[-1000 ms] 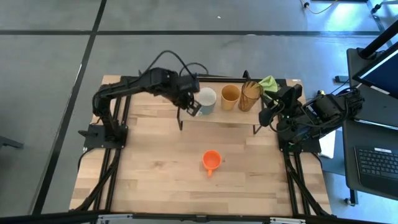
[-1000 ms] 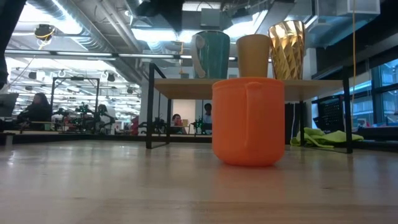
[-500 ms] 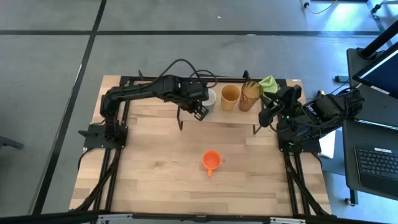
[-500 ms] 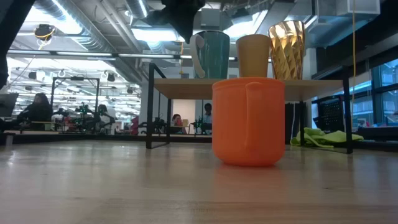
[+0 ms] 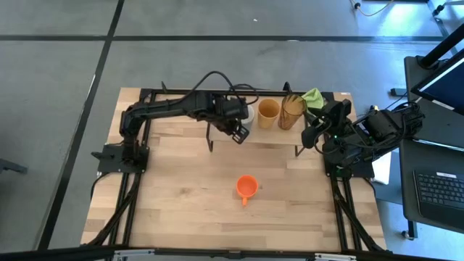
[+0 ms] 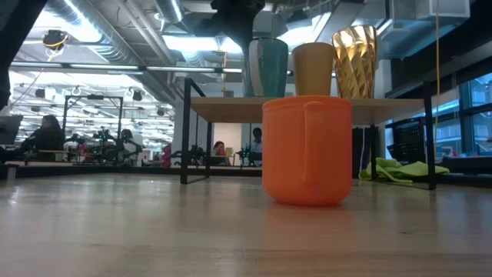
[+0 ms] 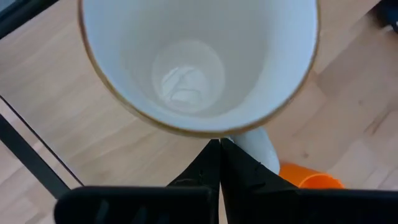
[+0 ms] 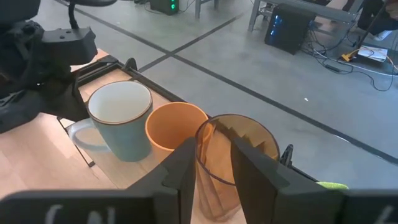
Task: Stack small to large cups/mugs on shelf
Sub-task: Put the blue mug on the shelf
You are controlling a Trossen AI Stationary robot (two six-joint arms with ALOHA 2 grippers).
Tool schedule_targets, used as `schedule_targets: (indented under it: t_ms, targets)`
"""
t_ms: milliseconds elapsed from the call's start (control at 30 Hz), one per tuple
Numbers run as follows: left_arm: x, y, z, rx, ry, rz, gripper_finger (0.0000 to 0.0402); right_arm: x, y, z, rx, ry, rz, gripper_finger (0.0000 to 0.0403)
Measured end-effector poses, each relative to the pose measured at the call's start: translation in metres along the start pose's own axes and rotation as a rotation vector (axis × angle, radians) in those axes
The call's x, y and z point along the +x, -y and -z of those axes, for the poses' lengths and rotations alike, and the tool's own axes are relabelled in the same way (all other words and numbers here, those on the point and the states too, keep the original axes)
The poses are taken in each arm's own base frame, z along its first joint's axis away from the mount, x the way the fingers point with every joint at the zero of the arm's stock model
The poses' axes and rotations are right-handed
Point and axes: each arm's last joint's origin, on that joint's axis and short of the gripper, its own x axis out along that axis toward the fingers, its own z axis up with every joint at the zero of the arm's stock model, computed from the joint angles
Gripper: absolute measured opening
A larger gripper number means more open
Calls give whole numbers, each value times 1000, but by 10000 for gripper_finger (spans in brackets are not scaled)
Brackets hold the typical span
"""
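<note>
The white mug (image 7: 193,68) stands upright on the light-wood shelf (image 5: 270,135), left of the tan-yellow mug (image 5: 268,112) and the amber tumbler (image 5: 291,111). All three stand in a row on the shelf in the low view (image 6: 231,108). The small orange cup (image 5: 246,187) stands on the tabletop in front of the shelf. My left gripper (image 7: 219,149) is shut above the white mug's near side, by its handle. My right gripper (image 8: 217,168) is open and empty at the shelf's right end, short of the tumbler (image 8: 233,155). My left gripper comes from above, pointing down, with its shut fingertips (image 7: 211,163) at the white mug's rim where the handle (image 7: 256,148) begins. The fingers hide the exact spot, so I cannot tell whether they press the handle. The mug stands upright on the shelf.
A green cloth (image 5: 313,96) lies on the table behind the shelf's right end. The shelf's black legs (image 6: 186,131) stand at its corners. The shelf's left part is bare. Bare tabletop lies around the orange cup. People sit far off in the room behind.
My left gripper has gone toward the table's right and near edges, from beside the white mug to over its near side. In the low view the mug has turned about on the shelf: its handle, at the mug's left side before, no longer shows there.
</note>
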Motion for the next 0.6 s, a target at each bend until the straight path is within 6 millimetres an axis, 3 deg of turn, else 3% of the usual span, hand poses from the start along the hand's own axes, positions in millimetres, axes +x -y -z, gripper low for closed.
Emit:
schedule_targets:
  t_ms: [600]
  targets:
    - [0, 0, -4, 3, 10, 33, 0, 0, 0, 0, -4, 1, 1, 103]
